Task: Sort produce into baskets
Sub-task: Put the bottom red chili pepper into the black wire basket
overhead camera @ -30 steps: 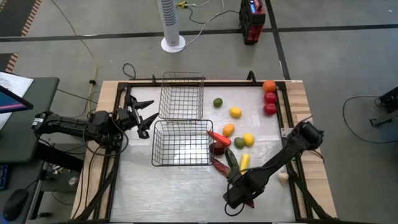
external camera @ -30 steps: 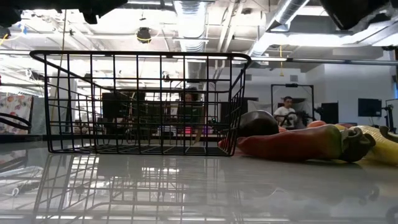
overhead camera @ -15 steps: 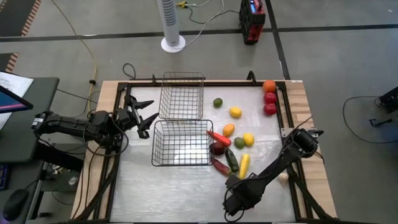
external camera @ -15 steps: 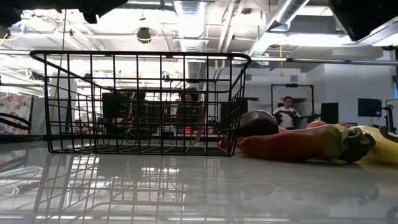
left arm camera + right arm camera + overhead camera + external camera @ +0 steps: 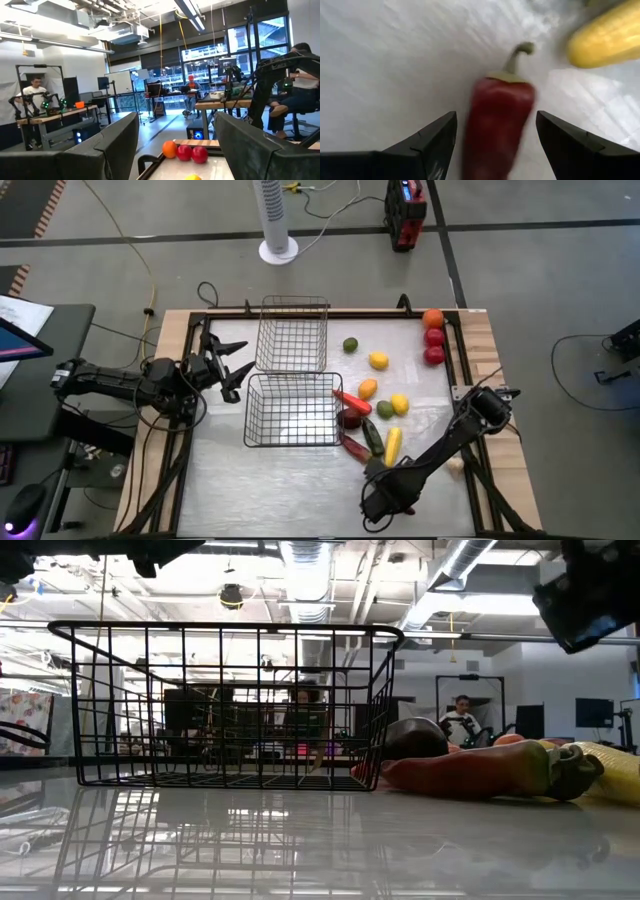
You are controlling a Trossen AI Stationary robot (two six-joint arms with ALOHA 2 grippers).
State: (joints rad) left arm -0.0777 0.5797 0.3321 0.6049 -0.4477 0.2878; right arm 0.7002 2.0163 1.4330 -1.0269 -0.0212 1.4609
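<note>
Produce is lying mostly on the right half of the table (image 5: 250,480): orange fruit (image 5: 432,318) and two red fruits (image 5: 434,346) at the far right edge; green lime (image 5: 350,345) and yellow lemon (image 5: 379,360) mid-table; a cluster of long pieces just right of the dark basket (image 5: 292,411), including a yellow corn cob (image 5: 393,442); silvery basket (image 5: 292,333) standing beyond the dark one, both apparently holding nothing. Right gripper (image 5: 492,145) is hanging low at the near right, fingers spread wide either side of a long red pepper (image 5: 497,125) without touching it, nothing held. Left gripper (image 5: 228,365) is waiting at the far left beside the silvery basket, fingers parted and holding nothing. Risks: pepper looks smooth and tapered, so closing off-centre may be squeezing it out sideways; the corn cob is lying near, so a skewed descent may be nudging it.
</note>
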